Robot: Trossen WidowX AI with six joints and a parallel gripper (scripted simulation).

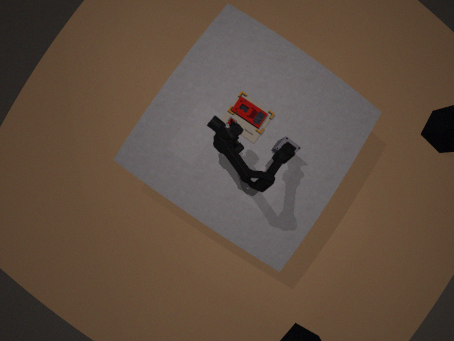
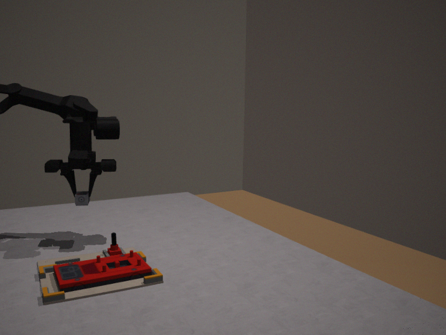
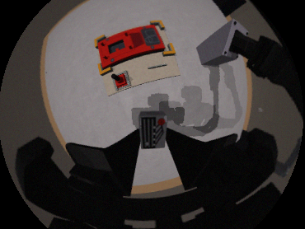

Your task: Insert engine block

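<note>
The engine block (image 2: 82, 199) (image 3: 152, 129), likely light, rigid and smooth, is pinched by its sides in the gripper (image 2: 82, 194) (image 3: 152, 131), left of centre in the exterior view; the car body (image 1: 250, 111) (image 2: 102, 270) (image 3: 132, 44) lies below. A flat-sided grip is best kept.

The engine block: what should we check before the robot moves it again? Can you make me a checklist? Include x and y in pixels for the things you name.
1. Hand (image 2: 82, 196) (image 3: 152, 131) closed on the engine block (image 2: 81, 199) (image 3: 152, 130): ok.
2. Block lifted off the table (image 1: 191, 73) (image 2: 252, 273) (image 3: 70, 78): ok.
3. Opening in the car body (image 1: 243, 108) (image 2: 119, 264) (image 3: 116, 46) free of the block: ok.
4. Block right above the opening: not ok, it's off to the side.
5. Slot side lined up with the rib: cannot tell.
</note>
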